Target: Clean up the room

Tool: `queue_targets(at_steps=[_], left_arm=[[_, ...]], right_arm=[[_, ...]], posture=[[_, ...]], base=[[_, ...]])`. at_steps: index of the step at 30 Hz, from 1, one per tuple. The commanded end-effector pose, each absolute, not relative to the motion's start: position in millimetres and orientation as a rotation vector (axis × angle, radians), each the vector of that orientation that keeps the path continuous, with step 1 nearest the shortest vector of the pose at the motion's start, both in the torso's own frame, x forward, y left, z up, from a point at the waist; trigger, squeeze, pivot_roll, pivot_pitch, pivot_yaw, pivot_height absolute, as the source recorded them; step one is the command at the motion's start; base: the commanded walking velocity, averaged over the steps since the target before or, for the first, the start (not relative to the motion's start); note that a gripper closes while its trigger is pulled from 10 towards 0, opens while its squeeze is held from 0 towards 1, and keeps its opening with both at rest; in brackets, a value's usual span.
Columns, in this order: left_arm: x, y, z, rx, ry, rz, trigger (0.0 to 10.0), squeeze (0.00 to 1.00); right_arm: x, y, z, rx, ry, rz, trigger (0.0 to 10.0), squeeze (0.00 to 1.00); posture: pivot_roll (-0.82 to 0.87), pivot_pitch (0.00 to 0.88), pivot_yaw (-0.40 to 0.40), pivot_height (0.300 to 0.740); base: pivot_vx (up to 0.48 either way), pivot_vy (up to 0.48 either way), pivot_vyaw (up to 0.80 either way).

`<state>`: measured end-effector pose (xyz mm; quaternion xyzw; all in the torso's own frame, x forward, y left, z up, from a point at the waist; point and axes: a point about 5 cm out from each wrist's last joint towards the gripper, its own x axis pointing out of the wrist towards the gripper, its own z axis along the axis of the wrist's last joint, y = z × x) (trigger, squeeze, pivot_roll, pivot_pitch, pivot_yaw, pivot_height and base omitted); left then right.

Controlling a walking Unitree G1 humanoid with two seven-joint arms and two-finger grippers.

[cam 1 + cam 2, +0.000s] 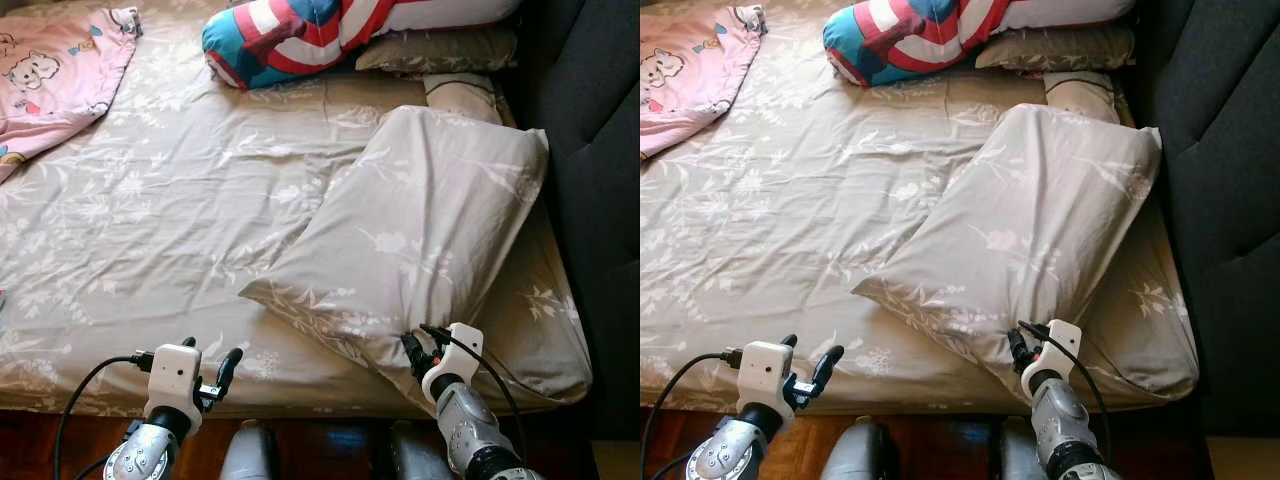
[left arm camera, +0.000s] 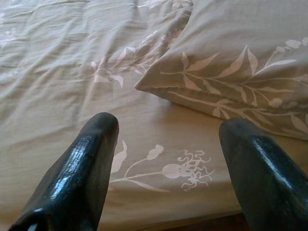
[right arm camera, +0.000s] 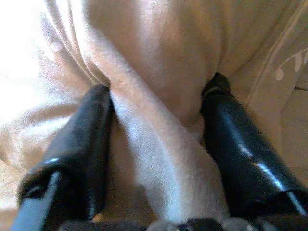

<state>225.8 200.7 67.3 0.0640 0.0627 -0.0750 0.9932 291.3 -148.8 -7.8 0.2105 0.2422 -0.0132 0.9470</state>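
A: Right gripper (image 1: 418, 350) state?

B: Its fingers (image 3: 91, 144) pinch a fold of the large beige leaf-print pillow (image 1: 420, 230) at the pillow's near edge. In the right wrist view the cloth bunches up between the two black fingers, so it's gripping fabric, not the stuffing.

A: Left gripper (image 1: 212, 372)?

B: Spread apart, holding nothing. It hovers at the near edge of the bed (image 1: 150, 230), and the pillow's pointed corner (image 2: 144, 86) lies just ahead of its fingers, apart from them.

A: Where does the pillow sit?

B: Diagonal on the bed, running away from the right fingers toward the dark grey upholstered headboard (image 1: 600, 150).

A: Risks?

B: My guess: a one-point hold on loose cover can slip, or just the case stretches while the filling sags. Lifted by that edge alone, the far end may drag and rumple the beige floral sheet (image 1: 130, 200). The left fingers could miss the corner and pinch the sheet instead.

A: Rest of the scene?

B: Beyond both grippers: a red, white and blue striped cushion (image 1: 290, 35), a small beige floral pillow (image 1: 440, 50) beside it, a pink cartoon-print blanket (image 1: 55, 70) at the far left. Reddish wood floor (image 1: 40, 440) below the grippers.
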Motion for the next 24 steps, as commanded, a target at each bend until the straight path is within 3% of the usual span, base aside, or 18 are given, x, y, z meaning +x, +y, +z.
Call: queue_targets(at_steps=[1, 8, 24], left_arm=[[222, 200, 60, 0.119, 0.164, -0.157, 10.0, 0.00], [226, 199, 60, 0.117, 0.162, -0.158, 10.0, 0.00], [249, 197, 57, 0.114, 0.151, -0.158, 10.0, 0.00]], right_arm=[[263, -130, -35, 0.468, 0.649, 0.005, 0.0, 0.00], [265, -133, -34, 0.455, 0.645, -0.004, 0.0, 0.00], [276, -150, -26, 0.405, 0.617, -0.071, 0.0, 0.00]], posture=[[0.12, 0.353, 0.089, 0.666], [0.11, 0.344, 0.086, 0.666], [0.07, 0.230, 0.055, 0.666]], base=[[0.000, 0.000, 0.00], [0.000, 0.000, 0.00], [0.000, 0.000, 0.00]])
